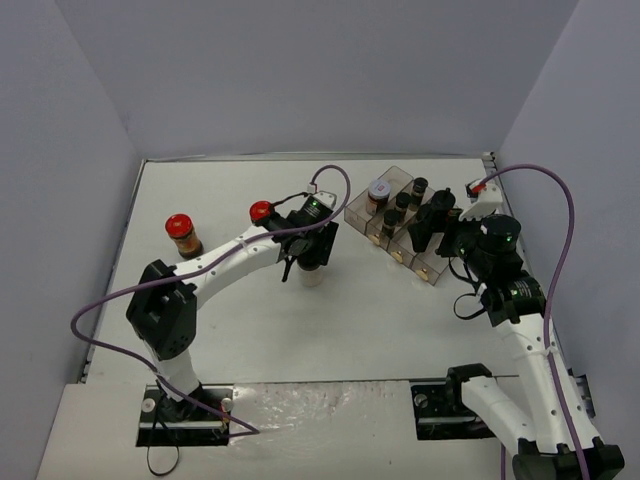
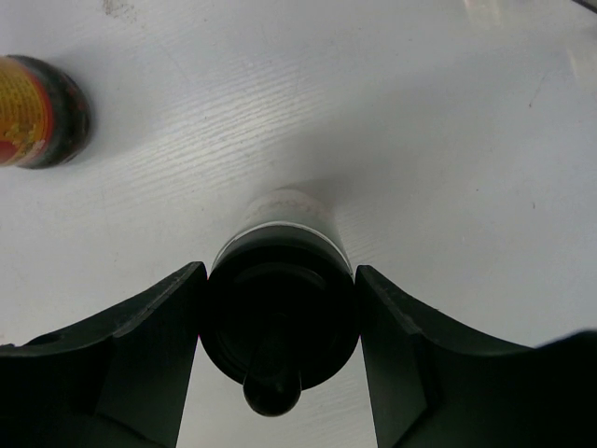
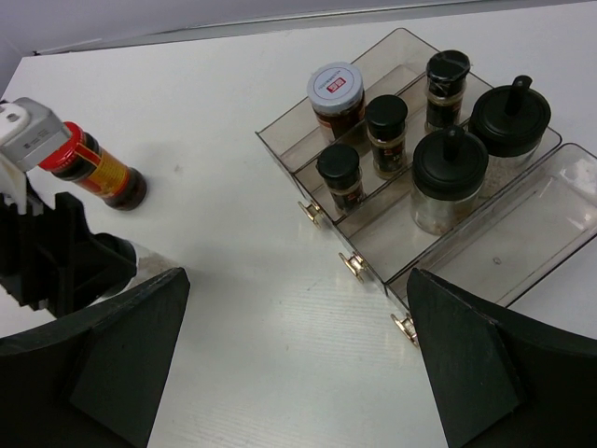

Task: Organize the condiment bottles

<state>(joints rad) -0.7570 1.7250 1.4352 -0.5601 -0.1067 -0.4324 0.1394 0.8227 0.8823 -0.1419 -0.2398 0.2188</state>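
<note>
My left gripper (image 1: 305, 252) is shut on a black-capped clear jar (image 1: 313, 274) at mid-table. In the left wrist view both fingers press the sides of its cap (image 2: 280, 317), and the jar stands upright at the table surface. Two red-capped jars stand on the table, one at the left (image 1: 182, 233) and one behind the left gripper (image 1: 262, 212); the second also shows in the right wrist view (image 3: 93, 168). The clear tray (image 3: 560, 210) holds a white-lidded jar (image 3: 336, 93) and several black-capped jars (image 3: 450, 177). My right gripper (image 3: 297, 308) is open and empty, above the table beside the tray (image 1: 432, 270).
The tray's nearest compartment holds nothing. Small gold knobs (image 3: 353, 266) stick out from its left end. Grey walls close in the table on three sides. A purple cable (image 1: 340, 185) loops over the left arm.
</note>
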